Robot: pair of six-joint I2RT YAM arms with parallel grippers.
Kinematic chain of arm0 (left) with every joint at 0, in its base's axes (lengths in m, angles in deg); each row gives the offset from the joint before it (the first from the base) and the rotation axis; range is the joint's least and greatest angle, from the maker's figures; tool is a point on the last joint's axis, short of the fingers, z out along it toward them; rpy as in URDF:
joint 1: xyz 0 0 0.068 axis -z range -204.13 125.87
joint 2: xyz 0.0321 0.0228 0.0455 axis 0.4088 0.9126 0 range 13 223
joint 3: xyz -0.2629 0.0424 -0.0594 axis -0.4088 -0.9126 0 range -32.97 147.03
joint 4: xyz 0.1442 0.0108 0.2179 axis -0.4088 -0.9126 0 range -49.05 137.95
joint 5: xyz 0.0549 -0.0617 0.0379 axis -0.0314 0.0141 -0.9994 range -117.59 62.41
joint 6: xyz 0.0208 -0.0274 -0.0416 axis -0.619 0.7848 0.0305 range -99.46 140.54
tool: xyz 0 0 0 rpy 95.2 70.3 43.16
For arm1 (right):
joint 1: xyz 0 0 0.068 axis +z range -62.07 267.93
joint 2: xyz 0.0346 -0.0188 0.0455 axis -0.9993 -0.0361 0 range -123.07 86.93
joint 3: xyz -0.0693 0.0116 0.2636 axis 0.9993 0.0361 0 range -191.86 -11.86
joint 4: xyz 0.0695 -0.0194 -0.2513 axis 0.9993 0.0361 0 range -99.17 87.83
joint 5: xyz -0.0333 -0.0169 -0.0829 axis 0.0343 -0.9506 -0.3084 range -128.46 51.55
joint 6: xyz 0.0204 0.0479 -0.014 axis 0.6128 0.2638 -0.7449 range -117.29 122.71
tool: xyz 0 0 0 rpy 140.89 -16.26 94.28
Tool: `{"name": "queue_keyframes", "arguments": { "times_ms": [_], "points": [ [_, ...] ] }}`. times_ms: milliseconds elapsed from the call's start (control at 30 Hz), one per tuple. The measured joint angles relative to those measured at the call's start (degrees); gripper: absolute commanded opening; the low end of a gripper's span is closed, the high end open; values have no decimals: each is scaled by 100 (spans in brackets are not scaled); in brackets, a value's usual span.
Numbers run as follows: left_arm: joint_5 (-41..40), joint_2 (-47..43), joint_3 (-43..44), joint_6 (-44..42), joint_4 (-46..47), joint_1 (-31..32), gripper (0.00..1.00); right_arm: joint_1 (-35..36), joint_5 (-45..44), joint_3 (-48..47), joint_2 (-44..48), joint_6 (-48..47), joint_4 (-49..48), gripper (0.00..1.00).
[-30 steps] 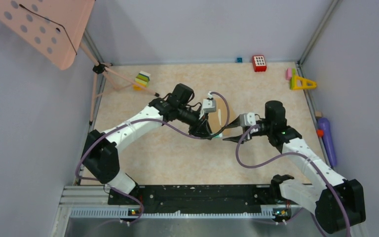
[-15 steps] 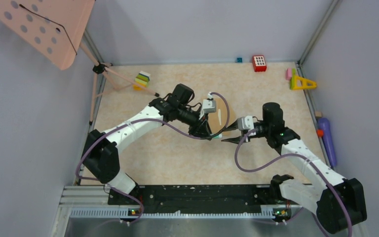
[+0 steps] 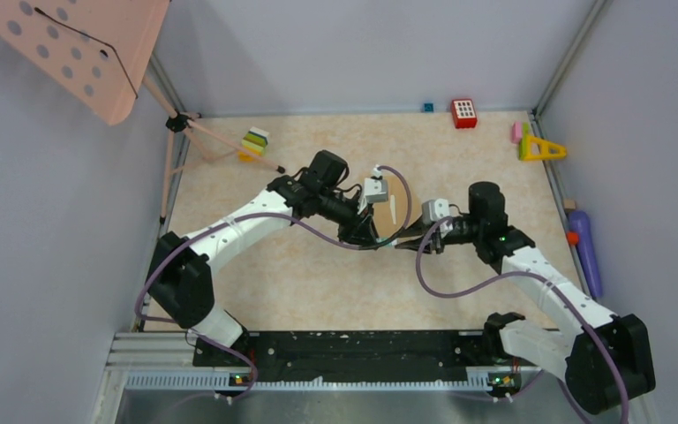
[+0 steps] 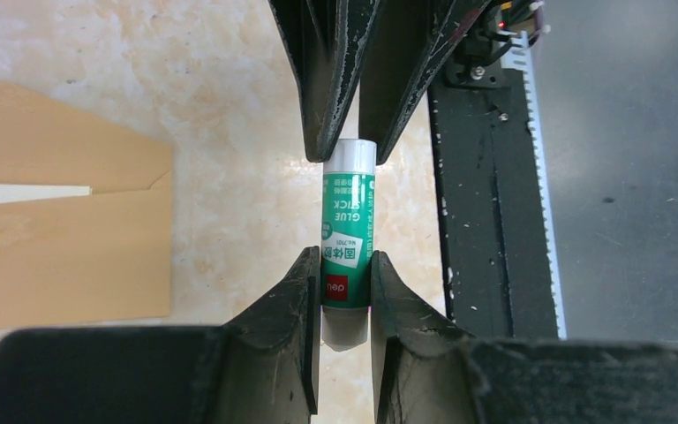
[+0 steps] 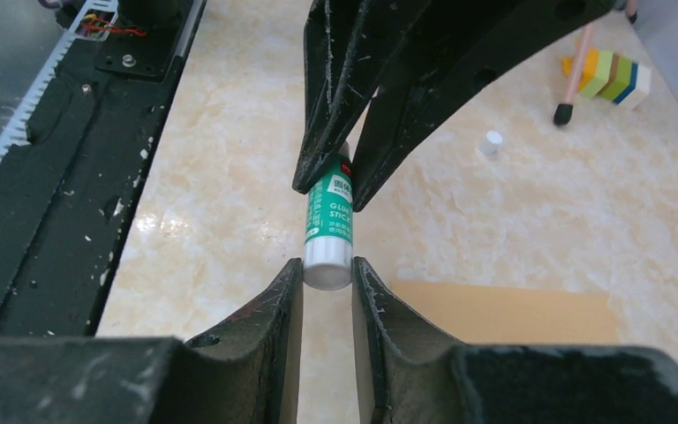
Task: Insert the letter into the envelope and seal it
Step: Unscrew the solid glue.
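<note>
Envelope (image 4: 62, 256) near left gripper (image 4: 344, 265), apart

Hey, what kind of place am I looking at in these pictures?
Most likely a robotics lab test cell, not a home or office. Plain grey walls box in a table, two robot arms are bolted to a rail at its near edge, and toy blocks sit along the far side.

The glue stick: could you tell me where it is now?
Mid-table in the top view, the glue stick is held between the left gripper and right gripper, beside the envelope.
</note>
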Motion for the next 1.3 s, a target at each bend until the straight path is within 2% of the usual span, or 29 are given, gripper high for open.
{"name": "queue_keyframes", "arguments": {
  "times_ms": [267,533,733,833,933,1133,1233,1300],
  "points": [
    [-651,-216,-131,22,173,11,0,-9,-146,-671,-787,1338,452,21],
    [-1102,-404,-166,15,262,11,0,-199,140,-1143,-1650,3956,208,22],
    [-1290,-404,-166,9,321,28,0,-345,339,-1259,-2085,5416,39,35],
    [-1364,-404,-166,0,424,33,0,-420,463,-1259,-2129,5751,-2,42],
    [-1381,-404,-166,-15,450,31,0,-481,586,-1296,-2129,5436,227,47],
    [-1078,-404,-166,-48,393,-2,0,-557,573,-1401,-1777,3370,1137,55],
    [-780,-400,-166,-57,319,-4,0,-584,529,-1054,-1034,2238,966,57],
    [-581,-393,-166,-57,262,-4,0,-588,551,-605,-385,1626,501,57]
  ]
}}
